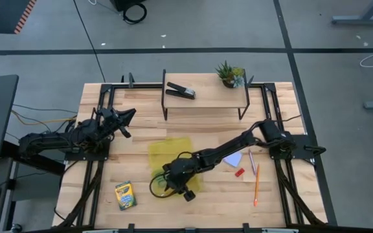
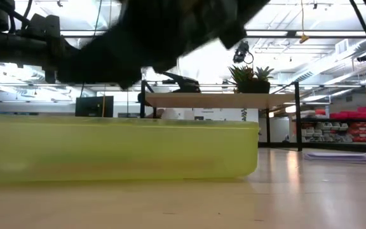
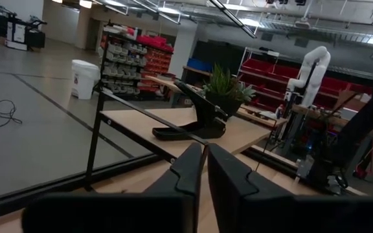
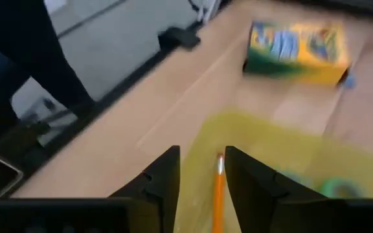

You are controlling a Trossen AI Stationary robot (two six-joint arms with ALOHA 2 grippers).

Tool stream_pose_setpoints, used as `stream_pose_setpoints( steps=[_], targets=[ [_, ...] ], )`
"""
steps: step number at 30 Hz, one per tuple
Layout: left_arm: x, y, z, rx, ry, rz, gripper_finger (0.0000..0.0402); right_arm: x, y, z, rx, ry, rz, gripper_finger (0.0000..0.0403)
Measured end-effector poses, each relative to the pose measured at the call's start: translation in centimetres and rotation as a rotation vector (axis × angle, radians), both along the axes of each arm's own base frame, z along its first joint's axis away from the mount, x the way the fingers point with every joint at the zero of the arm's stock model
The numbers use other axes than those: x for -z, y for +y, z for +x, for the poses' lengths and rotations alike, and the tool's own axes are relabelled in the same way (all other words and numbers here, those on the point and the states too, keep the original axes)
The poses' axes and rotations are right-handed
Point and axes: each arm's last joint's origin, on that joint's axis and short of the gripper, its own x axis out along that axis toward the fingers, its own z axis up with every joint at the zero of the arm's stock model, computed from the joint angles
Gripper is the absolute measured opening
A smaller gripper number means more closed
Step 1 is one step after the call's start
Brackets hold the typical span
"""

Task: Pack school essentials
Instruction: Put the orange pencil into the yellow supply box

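Note:
My right gripper (image 1: 175, 186) hovers over the near end of a yellow see-through open box and is part open above an orange pencil (image 4: 218, 188). The green-handled scissors (image 1: 160, 185) lie at that end of the yellow box, and their green handle (image 4: 337, 188) lies uncovered in it. The crayon box (image 1: 125, 195) lies flat near the table's near-left corner. A pale-blue note pad (image 1: 233, 158), a red block (image 1: 239, 172) and a second orange pencil (image 1: 256, 185) lie to the right. My left gripper (image 1: 127, 116) waits shut at the table's left. My right gripper does not hold the orange pencil (image 4: 219, 178). The whole pencil lies in the yellow box, below the fingertips.
A raised wooden shelf (image 1: 206, 100) at the far side carries a black stapler (image 1: 181, 90) and a small potted plant (image 1: 230, 74). A thin pale stick (image 1: 251, 159) lies beside the note pad. Bare wood shows between the yellow box and the crayon box.

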Motion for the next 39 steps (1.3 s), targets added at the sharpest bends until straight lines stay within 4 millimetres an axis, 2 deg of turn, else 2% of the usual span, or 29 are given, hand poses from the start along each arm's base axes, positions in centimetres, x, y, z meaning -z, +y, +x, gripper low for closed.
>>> stream_pose_setpoints(
  steps=[7, 9, 12, 17, 23, 28, 35, 39],
  targets=[
    [0.0, 0.0, 0.0, 0.0, 0.0, 0.0, 0.0032, -2.9, -1.0, -2.0, -0.169, 0.032, -0.08, 0.0111],
    [0.0, 0.0, 0.0, 0.0, 0.0, 0.0, 0.0035, -3.0, -1.4, -3.0, -0.209, 0.064, -0.067, 0.0103],
    [0.0, 0.0, 0.0, 0.001, -0.001, 0.0, 0.0039, -2.7, -2.0, -5.5, -0.233, 0.107, -0.069, 0.0089],
    [0.0, 0.0, 0.0, 0.0, 0.0, 0.0, 0.0034, -3.0, -2.8, -10.8, -0.256, 0.134, -0.073, 0.0067],
    [0.0, 0.0, 0.0, 0.0, 0.0, 0.0, 0.0028, -2.3, -3.0, -17.2, -0.253, 0.243, -0.018, 0.0075],
    [0.0, 0.0, 0.0, 0.0, -0.001, 0.0, 0.0036, -1.4, -1.8, -21.7, -0.348, 0.303, 0.009, 0.0104],
    [0.0, 0.0, 0.0, 0.0, 0.0, 0.0, 0.0035, 1.6, 0.8, -26.9, -0.532, 0.393, -0.06, 0.0142],
    [0.0, 0.0, 0.0, 0.0, 0.0, 0.0, 0.0029, 2.9, 1.1, -28.6, -0.551, 0.435, -0.069, 0.0152]
  ],
)
